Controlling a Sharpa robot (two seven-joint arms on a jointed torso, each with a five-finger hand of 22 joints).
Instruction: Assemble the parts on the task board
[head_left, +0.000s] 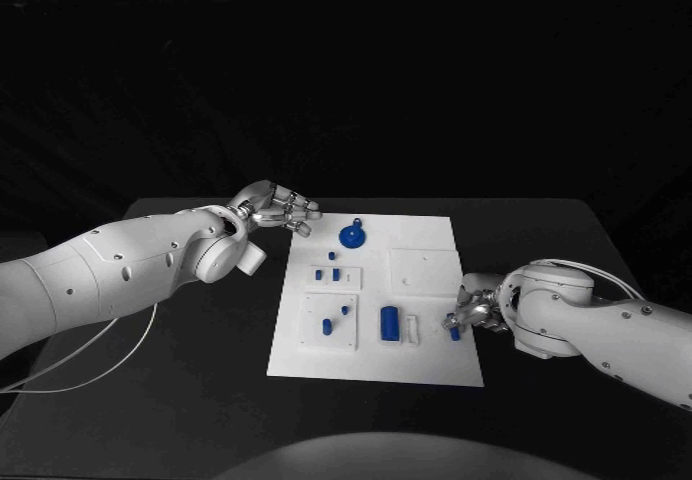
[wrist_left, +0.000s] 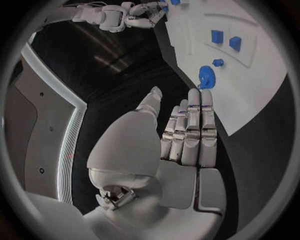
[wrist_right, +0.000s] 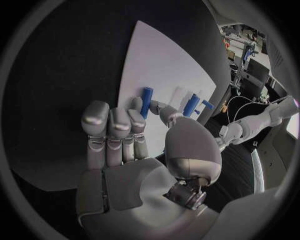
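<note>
The white task board (head_left: 433, 360) lies mid-table. My right hand (head_left: 473, 314) rests at its right edge; thumb and a finger pinch the far part of a slim blue peg (head_left: 456, 334) (wrist_right: 145, 101), which lies low on the board (wrist_right: 156, 60). The other fingers (wrist_right: 109, 122) stay curled and together. My left hand (head_left: 274, 210) (wrist_left: 187, 130) hovers open beside the board's far left corner, holding nothing. A round blue part with a knob (head_left: 353, 237) (wrist_left: 206, 76) lies just beyond its fingertips.
A thick blue cylinder (head_left: 389, 322) (wrist_right: 192, 104) stands beside a white block (head_left: 413, 328) mid-board. Small blue pieces (head_left: 327, 272) (wrist_left: 225, 40) sit in a left-hand recess, and two more (head_left: 333, 318) in the plate below. A bare square plate (head_left: 423, 270) lies toward the right.
</note>
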